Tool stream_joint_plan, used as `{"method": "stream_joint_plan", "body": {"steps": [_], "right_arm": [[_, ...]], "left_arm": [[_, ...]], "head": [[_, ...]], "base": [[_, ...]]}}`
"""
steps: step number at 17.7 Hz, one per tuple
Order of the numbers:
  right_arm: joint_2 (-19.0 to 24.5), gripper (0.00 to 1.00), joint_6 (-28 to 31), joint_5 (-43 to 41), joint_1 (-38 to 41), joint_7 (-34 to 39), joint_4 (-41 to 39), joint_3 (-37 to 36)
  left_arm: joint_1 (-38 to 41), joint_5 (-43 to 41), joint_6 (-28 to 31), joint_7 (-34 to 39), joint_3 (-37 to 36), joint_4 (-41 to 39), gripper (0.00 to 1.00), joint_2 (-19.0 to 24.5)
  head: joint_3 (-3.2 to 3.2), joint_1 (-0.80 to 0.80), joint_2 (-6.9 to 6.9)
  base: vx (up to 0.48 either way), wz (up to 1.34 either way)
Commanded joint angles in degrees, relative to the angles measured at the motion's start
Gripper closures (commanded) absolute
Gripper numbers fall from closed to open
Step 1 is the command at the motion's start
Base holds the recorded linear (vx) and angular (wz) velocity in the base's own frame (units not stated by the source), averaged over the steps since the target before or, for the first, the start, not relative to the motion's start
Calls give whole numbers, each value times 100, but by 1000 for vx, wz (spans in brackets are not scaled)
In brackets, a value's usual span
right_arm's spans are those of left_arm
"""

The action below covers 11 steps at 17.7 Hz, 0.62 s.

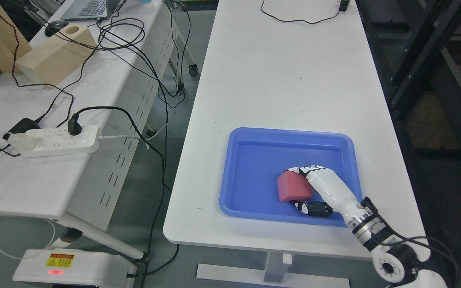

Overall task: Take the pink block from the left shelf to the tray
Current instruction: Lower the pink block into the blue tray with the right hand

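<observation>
Reaching in from the lower right corner, the right hand (317, 188) is wrapping the pink block (293, 187) inside the blue tray (254, 138), fingers over the block's top edge and thumb under its near side. Whether the block is resting on the tray floor or sitting slightly raised is hard to tell. Part of its right side is hiding behind the palm. Open tray floor is lying to the block's left, and the white tabletop (286, 72) is stretching bare beyond.
</observation>
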Motion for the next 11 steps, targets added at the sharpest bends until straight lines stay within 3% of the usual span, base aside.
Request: {"method": "stream_joint_plan", "body": {"steps": [1,8,11], "right_arm": [[18,31,153,-288,39,-72,-13,81],[9,21,188,-640,39,-99,-21,46],[-26,14,153,-1865,48,-108,-39,-339]], "left_arm": [[114,0,2,2,0,-100,0,100],[114,0,2,2,0,-100,0,100],[114,0,2,2,0,-100,0,100]], "head": [[0,0,0],[0,0,0],[0,0,0]], "base": [[13,0],[2,0],[0,0]]}}
